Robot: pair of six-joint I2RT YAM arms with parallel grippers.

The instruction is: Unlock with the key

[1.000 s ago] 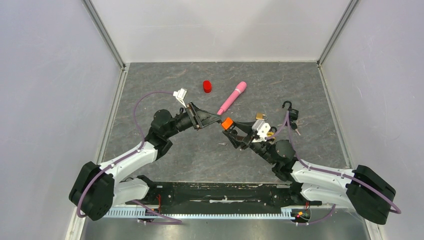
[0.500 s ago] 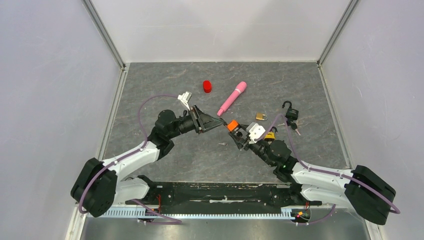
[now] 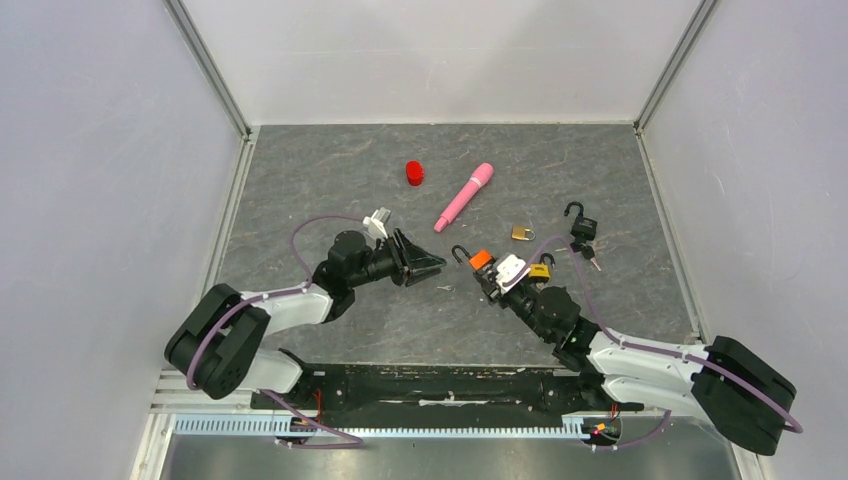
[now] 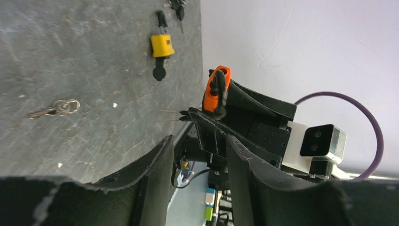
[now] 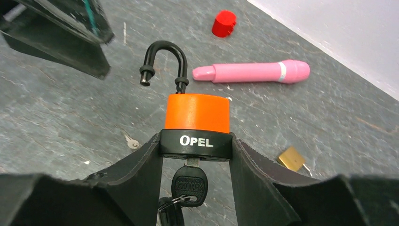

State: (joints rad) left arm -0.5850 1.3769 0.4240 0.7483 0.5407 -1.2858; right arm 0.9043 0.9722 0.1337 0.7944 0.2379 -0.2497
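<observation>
I see right hand (image 5: 195, 142) clamped on orange padlock (image 5: 196, 113). Key (image 5: 188, 181) seated underneath, toward wrist. Shackle (image 5: 162, 52) open, long axis straight ahead of hand. Left hand (image 4: 197, 146) apart, empty, near shackle tip, not touching.

Between the left gripper (image 3: 438, 266), jaws apart, and the orange padlock (image 3: 481, 259) clamped in the right gripper (image 5: 195, 148) you have a narrow strip of bare mat (image 3: 300, 170). The padlock's open shackle (image 3: 460, 252) juts into it, and a small key ring (image 4: 61, 107) lies just nearer the arm bases. Farther back, the pink pen (image 3: 464, 196) and the red cap (image 3: 415, 173) obstruct the middle. On the right, the yellow padlock (image 3: 541, 270), brass padlock (image 3: 522, 233) and black padlock (image 3: 580, 225) crowd the surface. The left side gives you open passage up to the wall.
</observation>
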